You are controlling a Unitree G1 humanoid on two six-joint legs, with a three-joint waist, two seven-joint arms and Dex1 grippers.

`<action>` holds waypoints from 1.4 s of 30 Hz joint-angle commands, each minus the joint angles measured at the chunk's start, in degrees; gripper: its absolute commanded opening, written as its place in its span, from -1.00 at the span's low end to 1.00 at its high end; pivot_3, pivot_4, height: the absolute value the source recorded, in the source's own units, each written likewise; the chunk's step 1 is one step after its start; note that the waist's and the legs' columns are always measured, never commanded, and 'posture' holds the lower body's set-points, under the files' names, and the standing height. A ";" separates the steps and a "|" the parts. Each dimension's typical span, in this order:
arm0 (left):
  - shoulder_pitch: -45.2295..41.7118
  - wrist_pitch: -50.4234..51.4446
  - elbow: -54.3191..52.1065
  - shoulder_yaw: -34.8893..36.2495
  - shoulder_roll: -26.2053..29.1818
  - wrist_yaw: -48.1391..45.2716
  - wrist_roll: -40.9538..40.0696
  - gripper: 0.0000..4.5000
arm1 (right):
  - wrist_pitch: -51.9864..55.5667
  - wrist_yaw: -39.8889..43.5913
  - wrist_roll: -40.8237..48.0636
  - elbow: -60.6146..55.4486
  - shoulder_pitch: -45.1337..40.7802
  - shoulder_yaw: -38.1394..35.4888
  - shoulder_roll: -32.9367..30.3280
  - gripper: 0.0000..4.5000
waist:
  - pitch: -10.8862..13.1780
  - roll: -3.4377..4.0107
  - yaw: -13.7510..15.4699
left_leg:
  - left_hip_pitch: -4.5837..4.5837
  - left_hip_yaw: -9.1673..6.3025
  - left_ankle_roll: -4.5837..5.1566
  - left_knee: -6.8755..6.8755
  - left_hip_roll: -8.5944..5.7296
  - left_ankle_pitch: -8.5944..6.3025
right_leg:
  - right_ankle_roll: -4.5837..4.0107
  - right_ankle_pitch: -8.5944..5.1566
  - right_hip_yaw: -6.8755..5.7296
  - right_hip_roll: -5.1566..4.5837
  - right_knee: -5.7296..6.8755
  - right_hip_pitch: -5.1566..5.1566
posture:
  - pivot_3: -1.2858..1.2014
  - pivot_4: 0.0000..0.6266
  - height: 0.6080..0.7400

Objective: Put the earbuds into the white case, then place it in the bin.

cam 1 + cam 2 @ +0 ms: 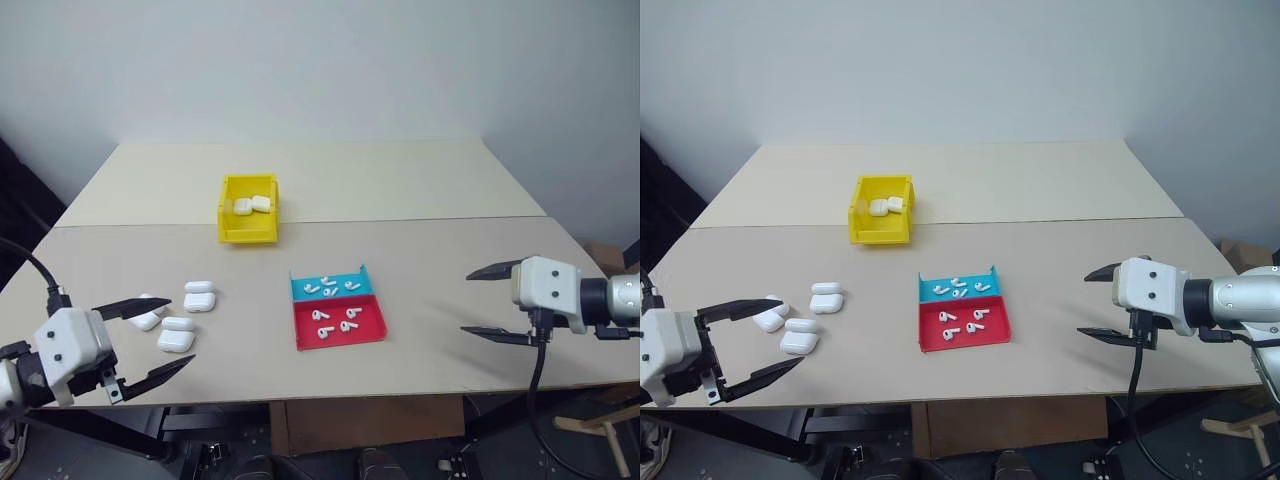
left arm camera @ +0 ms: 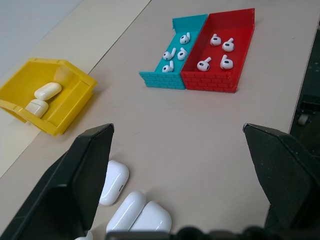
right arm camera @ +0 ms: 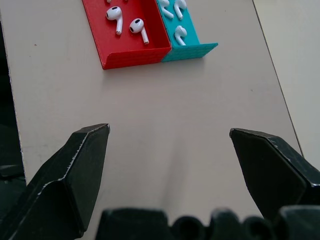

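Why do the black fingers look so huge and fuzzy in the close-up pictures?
In both wrist views the open gripper fingers sit right by the lens, so they loom large and soft-edged; farther off, the earbuds in the red-and-blue tray look crisp.

- Head stereo pair looks forward and down over the table (image 1: 420,290) from above.
- Wrist views sit low and close, both sharing the red-and-blue tray (image 2: 200,55).
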 commanded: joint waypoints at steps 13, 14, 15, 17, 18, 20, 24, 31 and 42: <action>3.83 -0.77 -4.31 3.78 -2.82 4.51 2.88 1.00 | -2.47 0.05 -0.60 1.72 -4.27 1.84 0.08 0.99 | 0.01 -0.01 0.01 | 0.00 0.00 0.00 0.00 0.00 0.00 | -0.01 0.00 0.00 0.00 0.00 0.00 | 0.03 -0.52 1.00; 4.11 -0.92 -4.69 4.04 -3.14 5.05 3.46 1.00 | -2.57 0.07 -0.59 1.85 -4.47 2.07 0.08 0.99 | 0.00 -0.01 0.02 | -0.01 0.00 0.00 0.00 0.00 0.00 | -0.01 0.00 0.00 0.00 -0.01 0.00 | 0.03 -0.52 1.00; 4.32 -1.11 -4.93 4.20 -3.34 5.39 3.83 1.00 | -2.62 0.07 -0.57 1.93 -4.60 2.24 0.06 0.99 | 0.00 -0.01 0.04 | -0.01 0.00 0.00 0.00 0.00 0.00 | -0.01 0.00 0.00 -0.01 -0.01 0.00 | 0.03 -0.52 1.00; 4.76 0.49 -6.34 4.60 -3.76 8.49 6.17 1.00 | -2.71 0.01 -0.57 2.00 -4.74 2.53 0.13 0.99 | 0.00 -0.01 0.04 | -0.01 0.00 0.00 0.00 0.00 0.00 | -0.01 -0.01 0.00 0.00 -0.01 -0.01 | 0.03 -0.52 1.00; 5.02 1.38 -7.10 4.84 -3.70 10.16 7.96 1.00 | -2.65 -0.01 -0.52 1.90 -4.79 2.60 0.17 0.99 | 0.00 -0.01 0.02 | 0.00 0.00 0.00 0.00 0.00 0.00 | -0.01 -0.01 0.00 0.00 -0.01 0.00 | 0.03 -0.52 1.00; 5.31 3.22 -8.07 5.46 -3.41 12.11 9.70 1.00 | -2.42 -0.05 -0.37 1.58 -4.81 2.65 0.28 0.99 | 0.01 -0.01 -0.01 | 0.01 0.00 0.00 0.00 0.00 0.00 | -0.01 0.00 0.00 0.00 -0.01 0.00 | 0.03 -0.52 1.00; 5.59 8.68 -8.21 8.60 -1.68 11.85 8.09 1.00 | -1.87 -0.23 0.07 0.54 -4.27 2.30 0.54 0.99 | 0.01 -0.01 0.00 | 0.01 0.00 0.00 0.00 0.00 0.00 | -0.01 0.00 0.00 0.00 -0.01 0.00 | 0.03 -0.52 1.00; 5.28 27.07 -5.68 12.09 6.27 12.30 8.04 1.00 | 0.05 -0.56 1.02 -2.14 -1.63 -0.23 0.03 0.99 | 0.02 -0.03 0.07 | 0.01 -0.01 0.00 -0.02 0.00 0.00 | -0.02 -0.02 -0.01 0.01 0.00 -0.05 | 0.03 -0.52 1.00; -14.03 48.37 11.16 -3.03 22.00 10.22 1.86 1.00 | 3.38 -4.16 0.80 -6.83 3.79 -2.59 0.59 0.99 | 0.03 -0.05 0.03 | -0.03 0.01 -0.01 -0.15 -0.01 0.00 | -0.06 -0.04 -0.04 -0.02 -0.01 -0.16 | 0.03 -0.52 1.00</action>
